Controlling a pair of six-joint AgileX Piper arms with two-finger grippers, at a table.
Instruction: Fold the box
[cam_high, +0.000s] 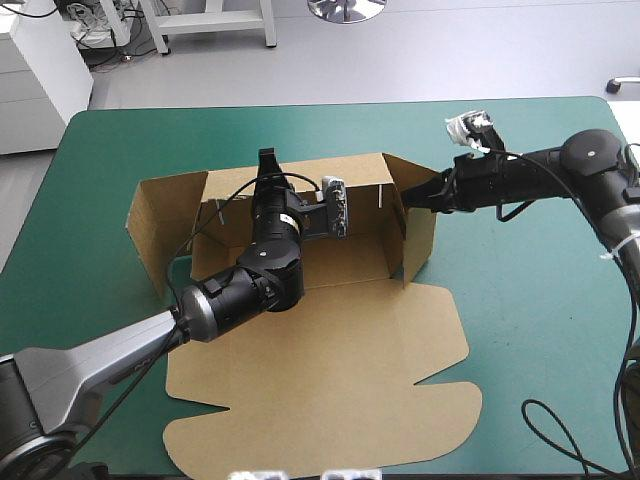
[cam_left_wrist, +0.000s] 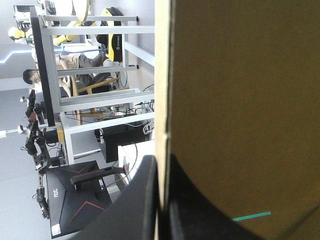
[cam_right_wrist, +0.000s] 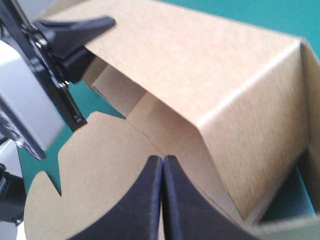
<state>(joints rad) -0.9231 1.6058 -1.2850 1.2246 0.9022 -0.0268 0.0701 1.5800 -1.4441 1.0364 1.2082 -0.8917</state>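
Brown box (cam_left_wrist: 240, 100), its wall edge-on inside the left end effector (cam_left_wrist: 162, 165).

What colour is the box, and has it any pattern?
The box is plain brown, without print; the high view shows it best.

Off-task, you've just the table (cam_high: 330, 101): its teal-green cover (cam_high: 540, 330) lies flat, unwrinkled, both far corners rounded.

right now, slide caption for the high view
Left hand pinches the brown box's raised far wall, with the right hand at its right side wall
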